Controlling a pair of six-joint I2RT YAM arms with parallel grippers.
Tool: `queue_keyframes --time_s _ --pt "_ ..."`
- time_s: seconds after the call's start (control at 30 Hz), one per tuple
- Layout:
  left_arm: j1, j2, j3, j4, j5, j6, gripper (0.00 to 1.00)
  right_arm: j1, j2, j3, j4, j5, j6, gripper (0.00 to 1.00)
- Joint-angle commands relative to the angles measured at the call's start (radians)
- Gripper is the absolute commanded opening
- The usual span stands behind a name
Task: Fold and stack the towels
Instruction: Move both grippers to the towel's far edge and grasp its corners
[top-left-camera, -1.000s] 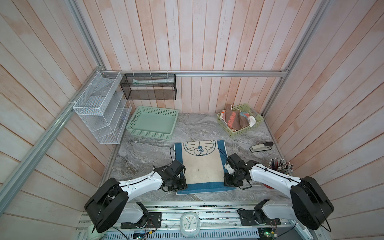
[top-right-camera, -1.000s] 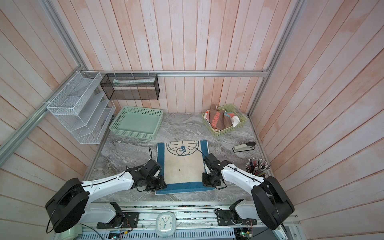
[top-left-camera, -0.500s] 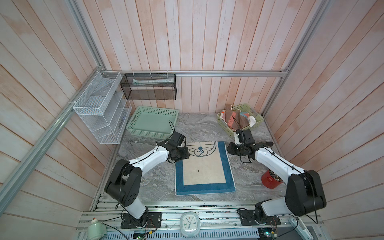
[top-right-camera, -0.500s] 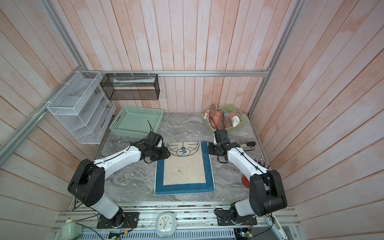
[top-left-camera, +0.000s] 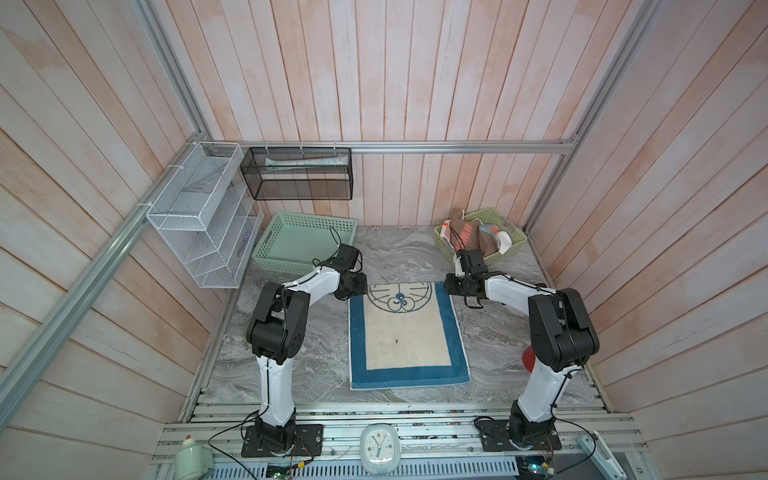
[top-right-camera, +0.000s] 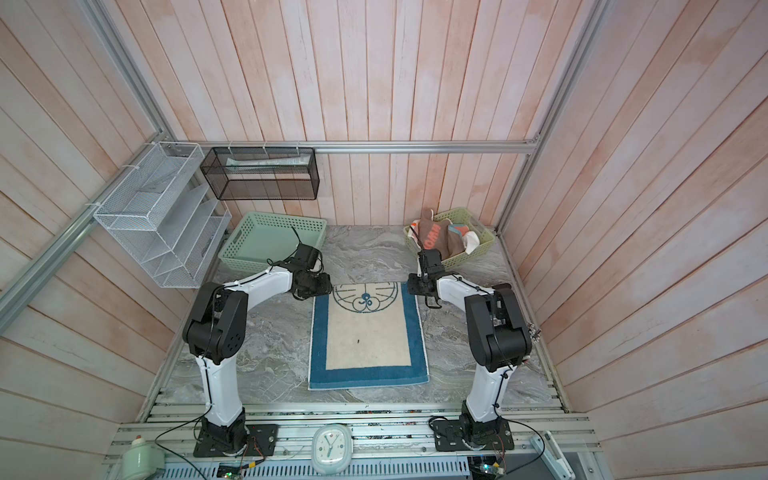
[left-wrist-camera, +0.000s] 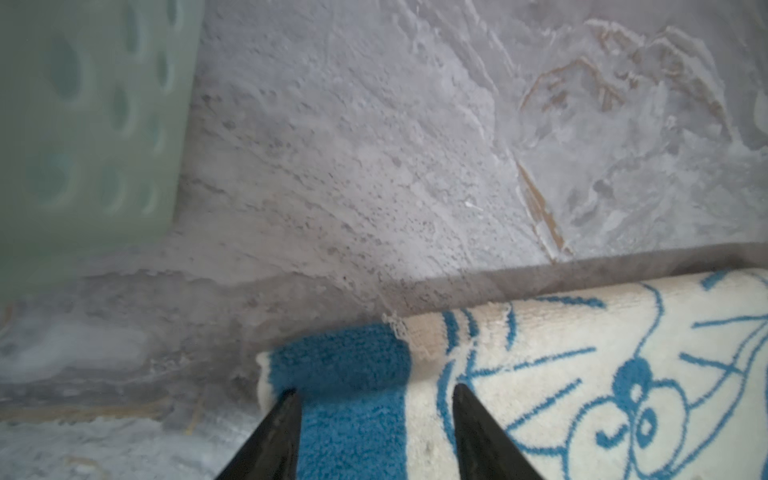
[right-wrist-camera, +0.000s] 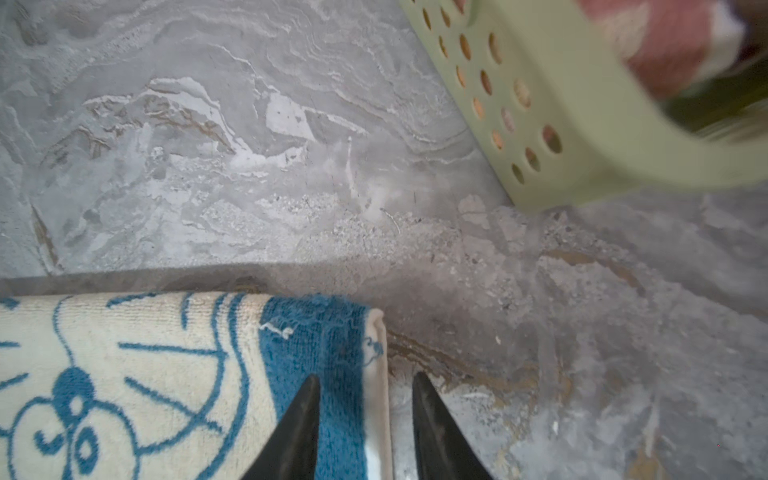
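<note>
One cream towel (top-left-camera: 405, 332), long axis front-to-back, cartoon face (top-left-camera: 400, 296) at far end

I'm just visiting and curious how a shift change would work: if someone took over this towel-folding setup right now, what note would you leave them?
Left gripper: open, over the far left corner of the cream towel.
Right gripper: open, astride its far right edge. Neither holds anything.
The cream towel lies flat mid-table, its far edge a fold through the cartoon face.
The other towels sit bunched in the far right basket.
Done: one fold, it seems. Left: finish this towel, fold the others, stack all.
</note>
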Motion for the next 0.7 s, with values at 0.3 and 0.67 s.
queue_keyframes --time_s 0.3,0.67 --pt "0.035 0.061 0.010 0.013 0.021 0.049 0.67 0.008 0.031 -0.073 -0.031 0.032 0.016 0.12" --pt "0.035 0.037 -0.056 0.130 0.217 0.097 0.50 -0.010 -0.085 -0.180 -0.027 0.069 0.030 0.29"
